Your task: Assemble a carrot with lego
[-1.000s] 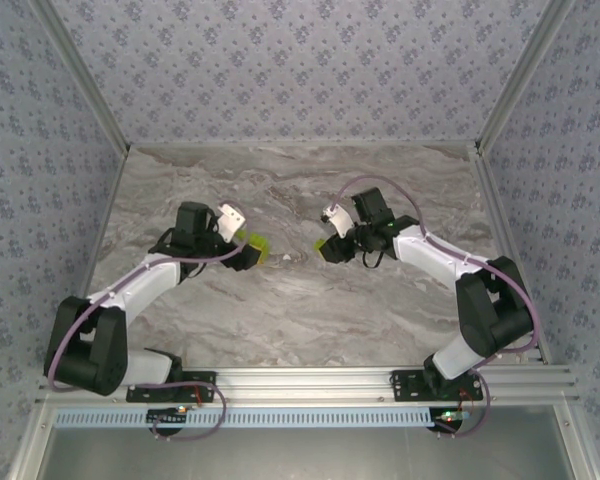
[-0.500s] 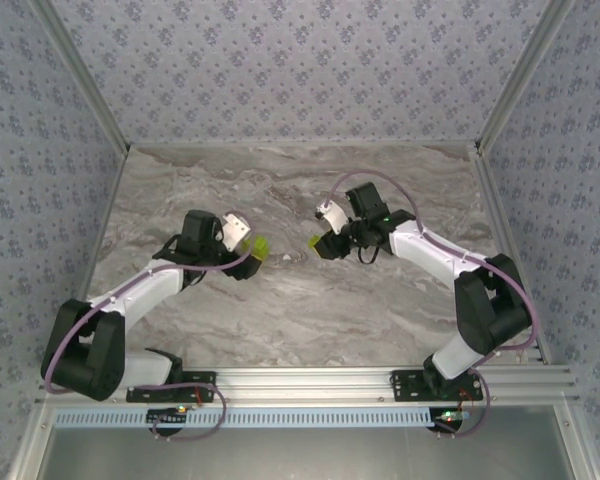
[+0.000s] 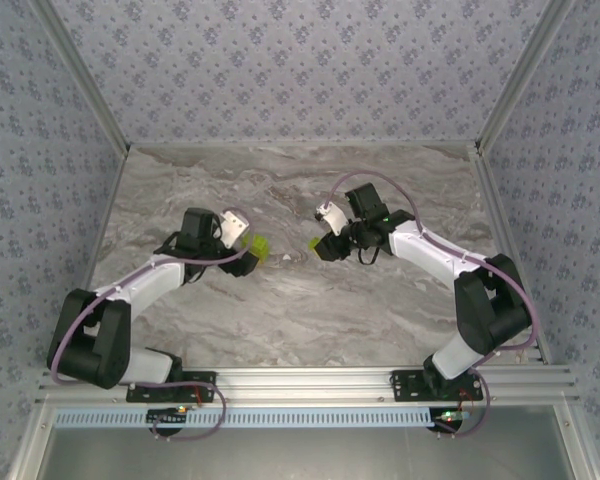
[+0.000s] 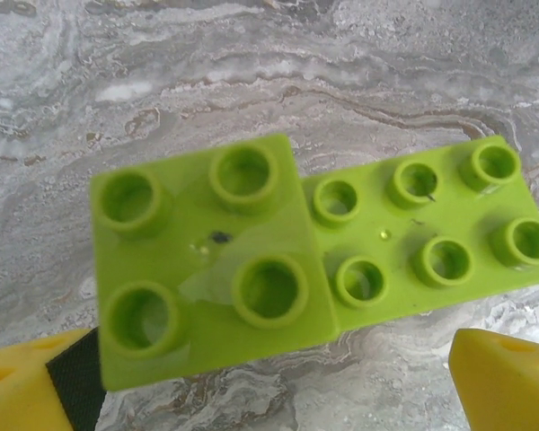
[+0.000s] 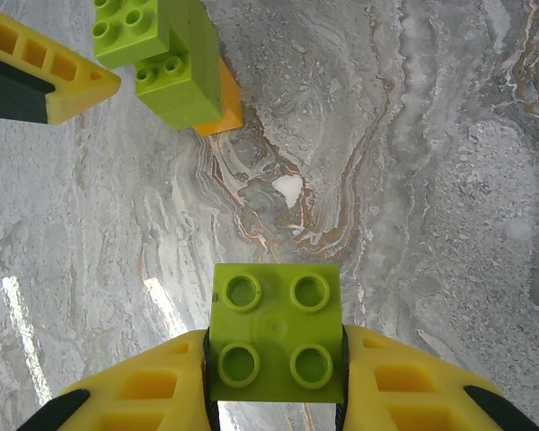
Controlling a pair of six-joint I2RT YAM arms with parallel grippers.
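The carrot (image 5: 175, 76) stands on the marble table as a small stack: an orange brick (image 5: 223, 106) at the bottom and lime-green lego bricks on top. From above, its top is a four-stud lime brick (image 4: 207, 260) over a longer lime brick (image 4: 431, 238). My left gripper (image 4: 269, 386) is open, with its yellow fingertips (image 4: 508, 382) wide on either side of the stack and apart from it. My right gripper (image 5: 274, 359) is shut on a single lime-green four-stud brick (image 5: 274, 332), held a short way to the right of the carrot (image 3: 258, 248).
The grey-veined marble table (image 3: 300, 310) is fenced by aluminium rails, with patterned walls on three sides. One finger of the left gripper (image 5: 45, 76) reaches in beside the stack in the right wrist view. A narrow gap of bare table separates the two grippers.
My left gripper's fingers have spread slightly wider and its arm has shifted a little. My right gripper has carried its lime brick slightly left, closer to the stack.
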